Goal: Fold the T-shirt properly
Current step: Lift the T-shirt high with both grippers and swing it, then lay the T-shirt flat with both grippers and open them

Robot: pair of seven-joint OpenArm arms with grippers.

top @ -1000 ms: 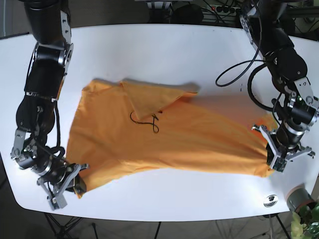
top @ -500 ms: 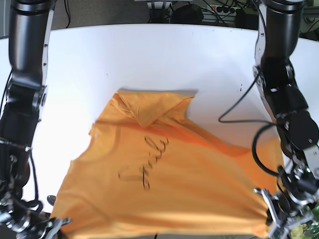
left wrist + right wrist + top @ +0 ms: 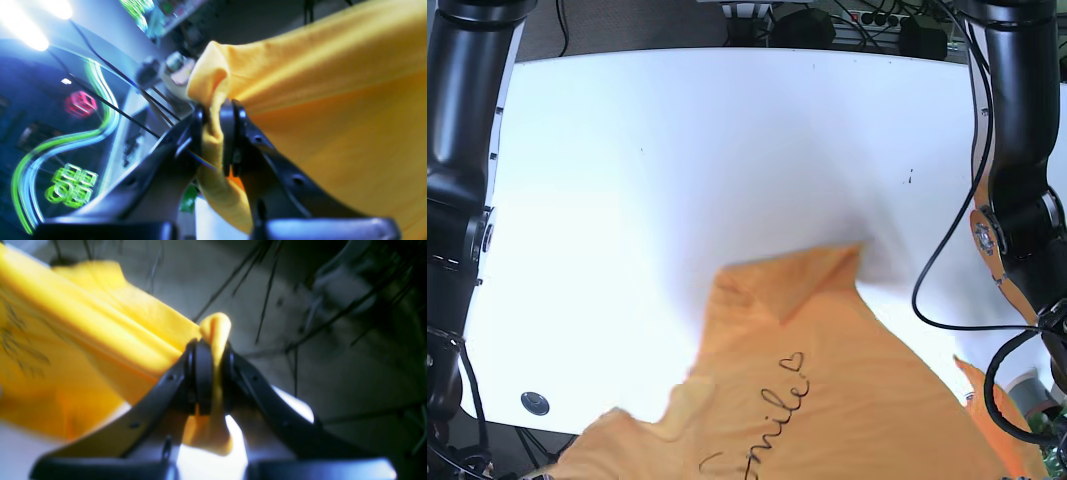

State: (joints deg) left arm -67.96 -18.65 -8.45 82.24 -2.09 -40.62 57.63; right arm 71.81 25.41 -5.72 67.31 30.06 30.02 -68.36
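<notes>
Left wrist view first: the left gripper (image 3: 213, 133) has its jaws pinched nearly together on a bunched corner of the orange T-shirt (image 3: 333, 100), with fabric poking out above the fingertips and the rest of the cloth stretching away to the right, looking pulled fairly taut. Right wrist view is basically the mirror: the right gripper (image 3: 210, 373) is clamped on another bunched bit of the shirt (image 3: 83, 350), a little nub of fabric sticking up past the pads, and some dark lettering is visible on the cloth off to the left. Base view: neither gripper is visible here, only the arms running down either side. The T-shirt (image 3: 827, 390) is raised toward the camera at the near edge of the white table (image 3: 677, 150), its far end with one corner flipped over resting about mid-table, and the "smile" script with a heart faces up. My read is that this is the lift-and-spread step, not an actual fold yet. The next move probably needs both arms to stay level and lay it down flat without letting it bunch.
</notes>
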